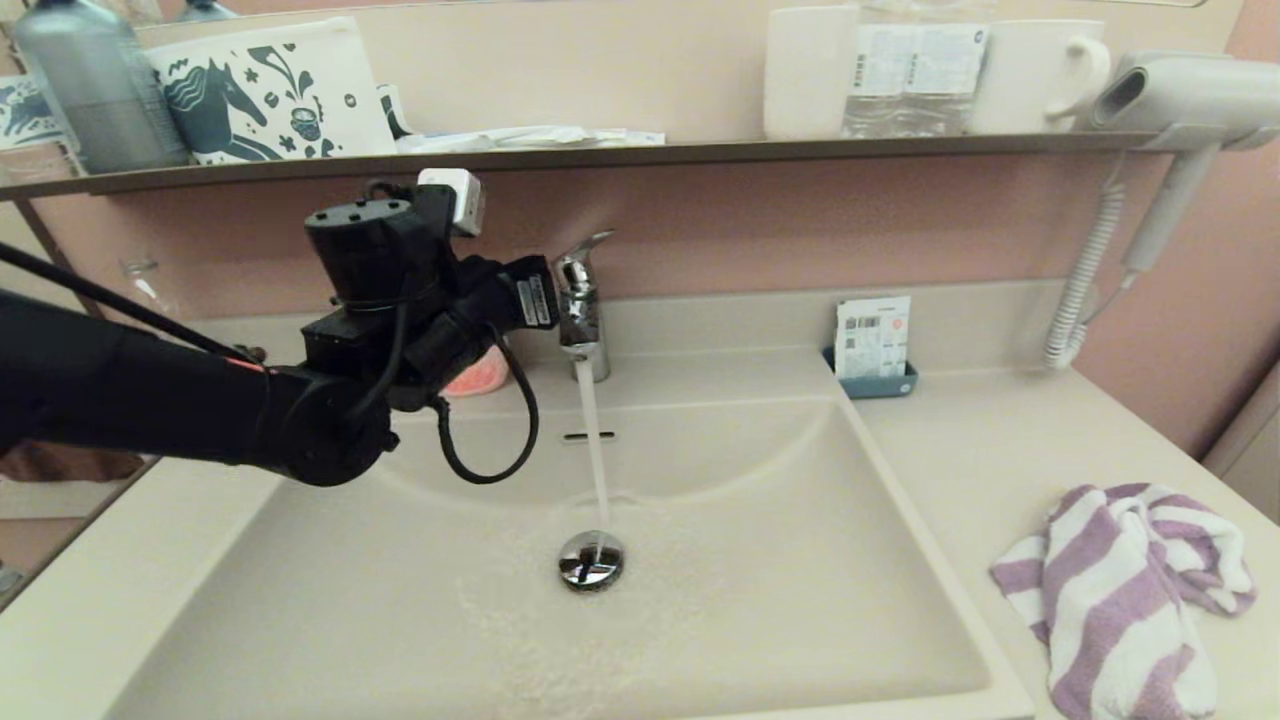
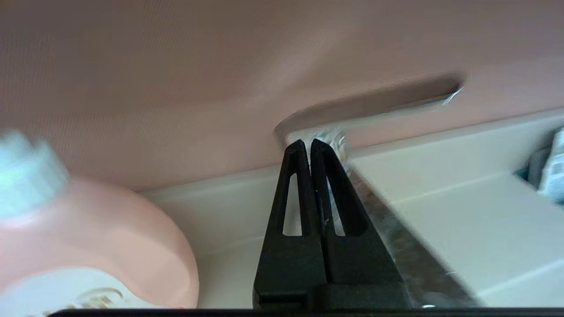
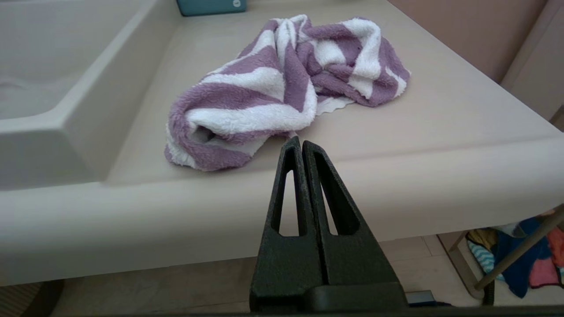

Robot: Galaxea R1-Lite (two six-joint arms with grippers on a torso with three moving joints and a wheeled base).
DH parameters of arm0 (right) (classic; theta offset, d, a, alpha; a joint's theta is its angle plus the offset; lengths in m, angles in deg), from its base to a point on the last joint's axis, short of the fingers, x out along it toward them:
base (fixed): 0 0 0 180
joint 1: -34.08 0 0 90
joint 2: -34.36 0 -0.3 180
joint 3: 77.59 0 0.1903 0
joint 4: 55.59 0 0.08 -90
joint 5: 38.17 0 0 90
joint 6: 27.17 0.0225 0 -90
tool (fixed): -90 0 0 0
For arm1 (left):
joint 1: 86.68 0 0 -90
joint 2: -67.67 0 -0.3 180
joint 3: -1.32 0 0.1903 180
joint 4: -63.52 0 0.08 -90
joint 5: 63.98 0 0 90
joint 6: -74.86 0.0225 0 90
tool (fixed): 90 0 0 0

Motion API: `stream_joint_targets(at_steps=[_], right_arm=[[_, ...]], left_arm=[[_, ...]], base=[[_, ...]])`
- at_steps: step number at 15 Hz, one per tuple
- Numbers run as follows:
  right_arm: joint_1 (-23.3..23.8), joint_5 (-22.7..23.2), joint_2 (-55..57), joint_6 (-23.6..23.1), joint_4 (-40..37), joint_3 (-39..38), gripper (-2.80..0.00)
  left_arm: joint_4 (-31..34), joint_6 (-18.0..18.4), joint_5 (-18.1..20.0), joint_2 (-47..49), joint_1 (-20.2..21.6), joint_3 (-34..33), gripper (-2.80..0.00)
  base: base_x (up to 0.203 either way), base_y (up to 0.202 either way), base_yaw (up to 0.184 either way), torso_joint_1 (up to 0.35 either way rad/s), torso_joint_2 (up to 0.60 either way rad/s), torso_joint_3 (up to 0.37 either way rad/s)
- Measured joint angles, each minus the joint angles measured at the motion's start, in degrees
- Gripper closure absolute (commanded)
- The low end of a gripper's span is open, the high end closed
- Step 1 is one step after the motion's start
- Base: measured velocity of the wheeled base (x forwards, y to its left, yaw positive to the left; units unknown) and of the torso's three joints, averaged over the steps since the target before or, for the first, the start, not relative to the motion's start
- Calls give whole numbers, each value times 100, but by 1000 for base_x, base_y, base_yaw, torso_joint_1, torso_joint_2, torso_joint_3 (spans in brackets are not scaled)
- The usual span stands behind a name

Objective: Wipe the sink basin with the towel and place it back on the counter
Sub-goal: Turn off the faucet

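Observation:
Water runs from the chrome faucet (image 1: 583, 310) into the beige sink basin (image 1: 800, 600) and onto the round drain plug (image 1: 591, 558). My left gripper (image 2: 308, 143) is shut with nothing between its fingers, its tips beside the faucet (image 2: 396, 237) below the lever. In the head view that left gripper (image 1: 552, 290) sits just left of the faucet. The purple and white striped towel (image 1: 1120, 590) lies crumpled on the counter (image 1: 980, 450) right of the basin. My right gripper (image 3: 302, 140) is shut and empty, off the counter's front edge, short of the towel (image 3: 282, 88).
A pink soap bottle (image 2: 88, 246) stands left of the faucet. A blue tray with packets (image 1: 872, 345) sits behind the basin's right corner. The dark shelf (image 1: 600, 155) above holds cups and bottles. A hair dryer (image 1: 1180, 100) hangs at the right wall.

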Motion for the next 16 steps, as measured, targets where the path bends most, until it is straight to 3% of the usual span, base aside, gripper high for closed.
stream_joint_targets(at_steps=[8,16], right_arm=[[0,0,0,0,0,0,0],[0,0,0,1,0,0,0]], left_arm=[[688,-2,20,-72,-138,964,0],[703,-11,36,410,-422,1434,0]], base=[[0,0,0,0,0,0],[0,0,0,0,0,0]])
